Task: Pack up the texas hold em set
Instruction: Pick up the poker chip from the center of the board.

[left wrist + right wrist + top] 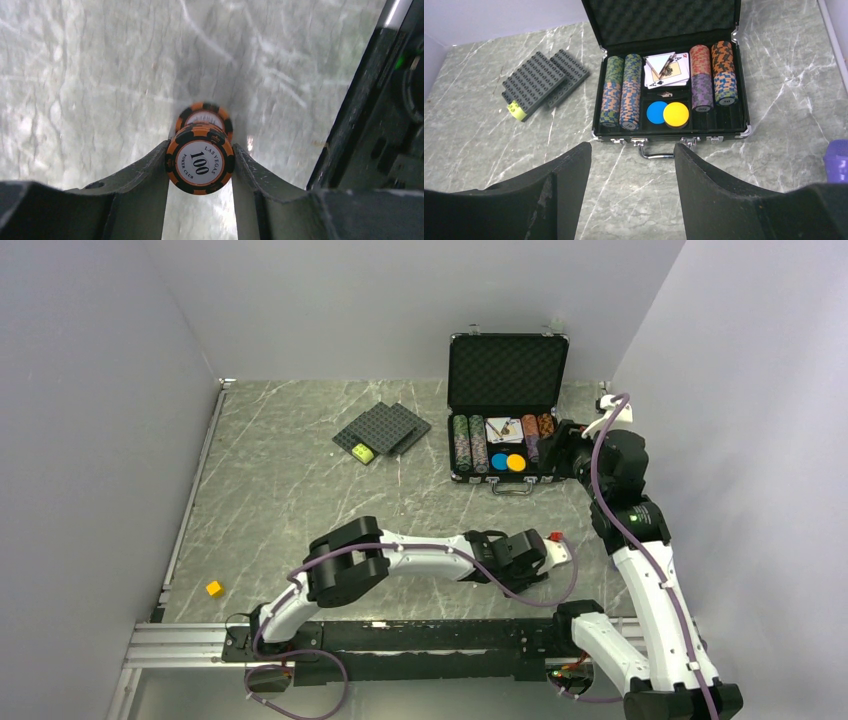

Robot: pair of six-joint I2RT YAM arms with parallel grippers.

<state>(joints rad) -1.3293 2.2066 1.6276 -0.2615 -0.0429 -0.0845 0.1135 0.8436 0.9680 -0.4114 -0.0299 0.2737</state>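
Note:
The black silver-edged briefcase lies open at the back right, with its foam lid upright. Rows of poker chips, cards, a blue disc and a yellow disc fill its tray. My left gripper is low over the table near the front, shut on a short stack of orange-and-black "100" chips. In the left wrist view its fingers press the stack from both sides. My right gripper hangs open and empty high at the case's right edge.
Dark grey studded plates with a yellow-green brick lie left of the case. A small yellow cube sits near the front left. The right arm's base stands close beside my left gripper. Walls enclose the table.

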